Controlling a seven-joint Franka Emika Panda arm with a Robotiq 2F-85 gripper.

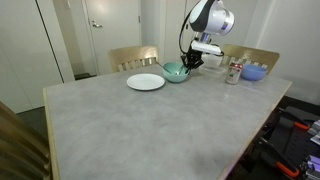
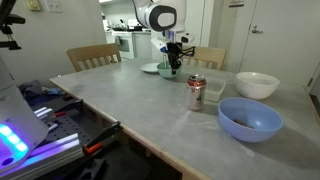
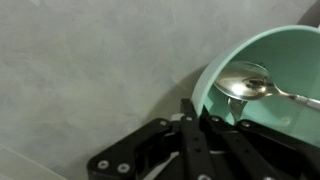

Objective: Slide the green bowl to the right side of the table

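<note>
The mint-green bowl [image 1: 173, 72] stands at the far side of the grey table [image 1: 140, 125], next to a white plate. It also shows in an exterior view [image 2: 163, 70] and in the wrist view [image 3: 290, 125], where a metal spoon [image 3: 248, 85] lies inside it. My gripper [image 1: 188, 63] is down at the bowl's rim in both exterior views [image 2: 172, 65]. In the wrist view the gripper [image 3: 208, 108] straddles the near rim, one finger outside and one inside, closed on the rim.
A white plate [image 1: 146, 82] lies beside the bowl. A soda can [image 2: 196, 92], a white bowl [image 2: 257, 84] and a blue bowl [image 2: 249, 118] stand on the same table. Wooden chairs [image 1: 133, 57] stand behind the far edge.
</note>
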